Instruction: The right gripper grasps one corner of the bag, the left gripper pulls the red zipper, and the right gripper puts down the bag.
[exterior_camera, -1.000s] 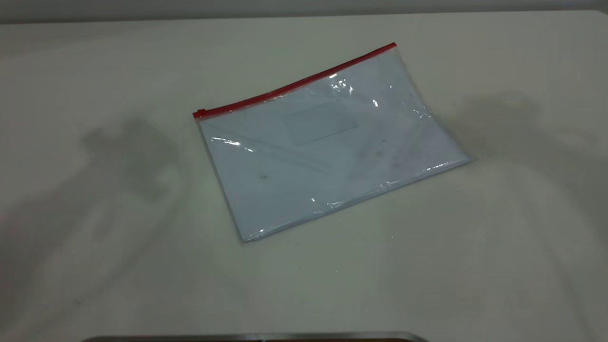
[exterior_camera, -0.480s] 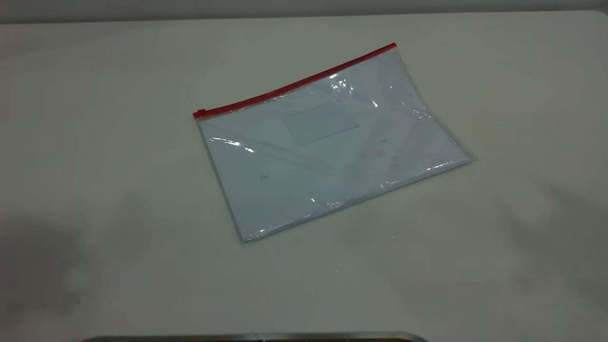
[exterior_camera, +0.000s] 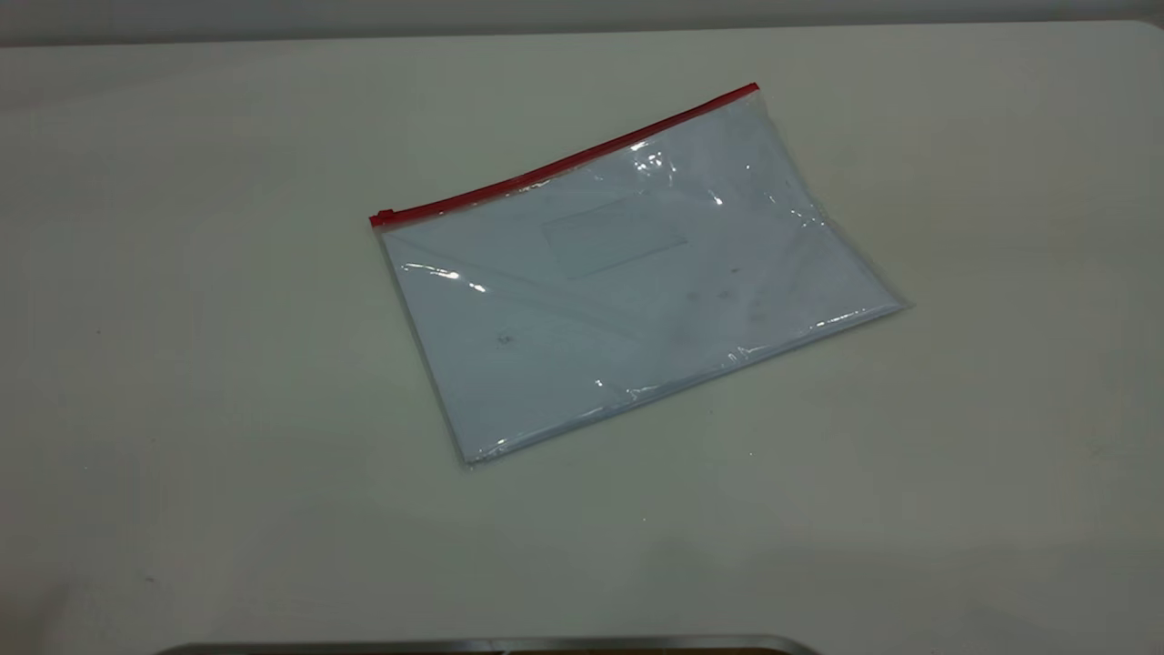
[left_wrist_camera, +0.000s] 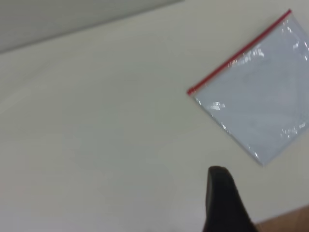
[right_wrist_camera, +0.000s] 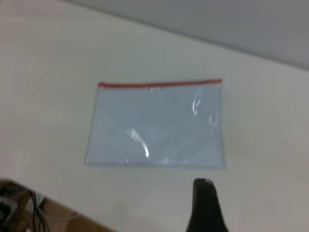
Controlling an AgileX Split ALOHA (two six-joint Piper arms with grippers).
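The bag (exterior_camera: 627, 282) lies flat on the white table (exterior_camera: 182, 364), clear plastic with white sheets inside, turned at an angle. The red zipper (exterior_camera: 564, 164) runs along its far long edge, with the slider tab (exterior_camera: 382, 217) at the left end. Neither gripper shows in the exterior view. In the left wrist view the left gripper (left_wrist_camera: 219, 176) shows as one black tip, well away from the bag (left_wrist_camera: 256, 101). In the right wrist view the right gripper (right_wrist_camera: 203, 186) shows as one black tip just short of the bag's (right_wrist_camera: 157, 125) plain long edge, high above it.
A metal rim (exterior_camera: 491, 644) runs along the table's near edge. Cables (right_wrist_camera: 19, 208) hang beyond the table edge in the right wrist view. A brown surface (left_wrist_camera: 289, 222) shows past the table edge in the left wrist view.
The dark arm shadows on the table at left and right have slid toward the near edge and faded out. The bag has not moved.
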